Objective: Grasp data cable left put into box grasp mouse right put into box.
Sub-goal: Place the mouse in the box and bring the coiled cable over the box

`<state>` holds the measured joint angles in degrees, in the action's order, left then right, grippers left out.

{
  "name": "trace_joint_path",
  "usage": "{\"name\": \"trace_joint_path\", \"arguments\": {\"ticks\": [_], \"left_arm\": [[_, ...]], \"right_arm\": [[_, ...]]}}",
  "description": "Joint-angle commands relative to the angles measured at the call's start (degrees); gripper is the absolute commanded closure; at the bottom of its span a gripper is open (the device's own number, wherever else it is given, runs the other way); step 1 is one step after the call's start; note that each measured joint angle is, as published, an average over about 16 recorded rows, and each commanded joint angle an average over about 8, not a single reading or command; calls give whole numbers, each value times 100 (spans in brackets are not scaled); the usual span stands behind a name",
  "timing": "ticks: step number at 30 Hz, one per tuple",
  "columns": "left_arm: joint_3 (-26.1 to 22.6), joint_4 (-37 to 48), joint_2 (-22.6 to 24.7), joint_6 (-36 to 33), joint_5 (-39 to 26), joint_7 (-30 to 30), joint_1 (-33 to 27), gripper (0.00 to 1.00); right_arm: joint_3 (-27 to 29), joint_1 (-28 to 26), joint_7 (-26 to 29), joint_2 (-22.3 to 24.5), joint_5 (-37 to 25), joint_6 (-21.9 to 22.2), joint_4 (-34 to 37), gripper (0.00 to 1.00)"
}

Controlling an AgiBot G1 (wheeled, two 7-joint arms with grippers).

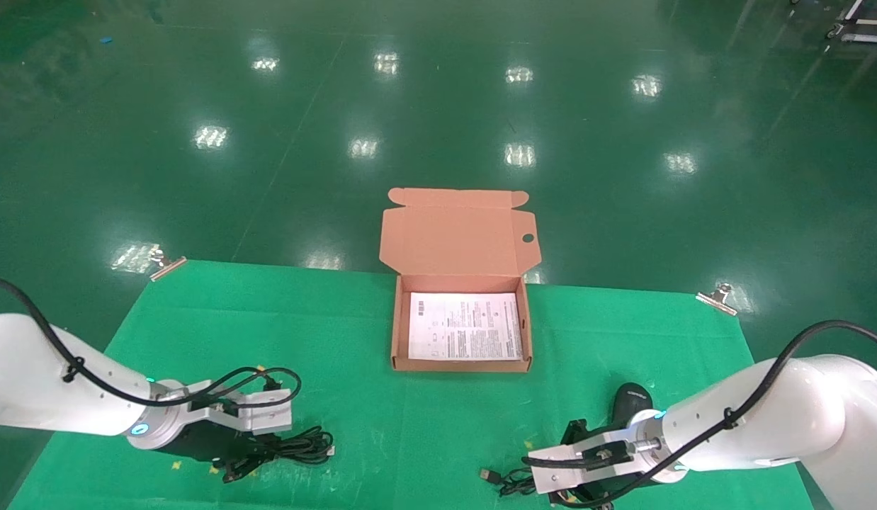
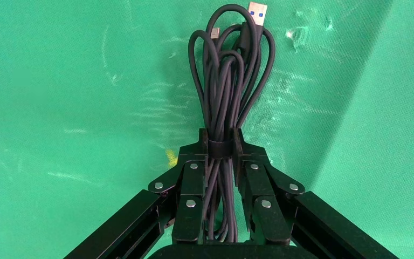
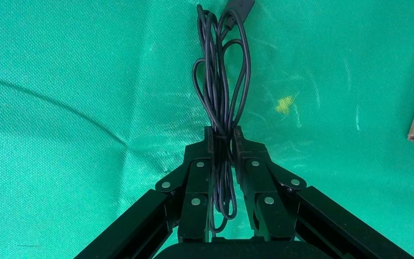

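1. Table [image 1: 197, 319]: covered with a green cloth held by metal clips at its two far corners; lies under every item listed below.
2. Box [image 1: 394, 333]: shallow brown cardboard mailer at the middle of the table towards its far edge, lid hinged back and standing open, with a round hole near the lid's right edge. A white printed sheet [image 1: 465, 334] lies flat inside.
3. Data cable [image 2: 229, 81]: thin black cable wound in a long bundle and bound by a dark band, with a silver USB plug at its free end. It is held above the cloth at the near left of the table, well apart from the box.
4. Left gripper [image 2: 220, 141]: low over the near left of the table, jaws clenched on the data cable at the band, one finger on each side of the bundle.
5. Mouse [image 1: 628, 404]: small black oval body at the near right of the table, just beside the right arm's wrist and partly hidden by it.
6. Mouse cord [image 3: 221, 70]: thin black cord gathered in long loops, its plug lying on the cloth towards the table's middle.
7. Right gripper [image 3: 223, 139]: low over the near right of the table, jaws clenched on the looped mouse cord rather than on the mouse body.
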<state>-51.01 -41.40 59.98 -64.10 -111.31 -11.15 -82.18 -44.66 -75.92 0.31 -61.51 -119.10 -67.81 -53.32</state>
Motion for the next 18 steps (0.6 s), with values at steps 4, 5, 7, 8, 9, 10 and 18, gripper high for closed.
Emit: {"name": "trace_joint_path", "arguments": {"ticks": [4, 5, 7, 8, 9, 10, 18], "left_arm": [[7, -508, -176, 129, -181, -168, -52, 100], [2, -734, -241, 185, -282, -266, -63, 100], [11, -1222, -371, 278, -463, -493, -81, 100], [25, -1475, -441, 315, -546, -603, -93, 100], [33, -1723, -505, 356, -643, -690, -109, 100], [41, -1975, -564, 406, -750, -769, -126, 100], [228, -3175, -686, 955, -1447, -1212, -352, 100]], "right_arm": [[187, -59, 311, 290, 71, 34, -287, 100], [263, -79, 432, 391, 91, 71, -411, 100], [422, -133, 682, 582, 115, 175, -654, 100], [502, -169, 799, 669, 116, 240, -770, 100], [576, -214, 907, 742, 109, 308, -869, 100], [651, -269, 1007, 803, 97, 383, -957, 100], [1084, -1020, 1250, 725, 25, 1033, -1103, 100]]}}
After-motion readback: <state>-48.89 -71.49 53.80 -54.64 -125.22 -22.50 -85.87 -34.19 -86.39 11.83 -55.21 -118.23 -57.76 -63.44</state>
